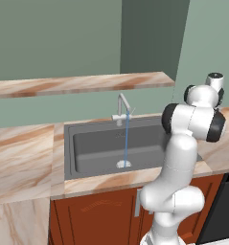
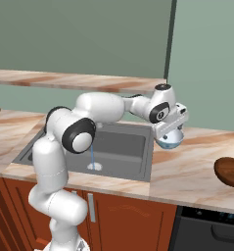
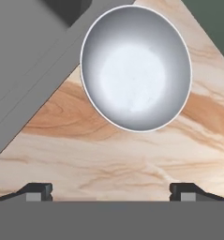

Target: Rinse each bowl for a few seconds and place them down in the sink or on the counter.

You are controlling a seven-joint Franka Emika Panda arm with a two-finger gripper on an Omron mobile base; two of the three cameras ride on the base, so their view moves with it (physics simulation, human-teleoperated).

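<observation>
The gripper (image 2: 171, 133) hangs over the counter (image 2: 197, 166) just right of the sink (image 2: 113, 147), its fingers spread wide and pinching nothing; in the hand view both fingertips (image 3: 38, 191) stand far apart over bare marble. Directly beneath it sits a pale blue-grey bowl (image 3: 136, 68), upright on the counter near the sink's right rim, mouth up and lighter inside. The hand view looks straight down into it. Water runs from the gooseneck faucet (image 1: 122, 106) in a thin stream (image 1: 126, 139) onto the drain (image 1: 123, 164), presumably left on for rinsing. A brown bowl (image 2: 229, 171) rests further right, towards the counter's front edge. A marble shelf (image 1: 82, 84) spans the wall above.
</observation>
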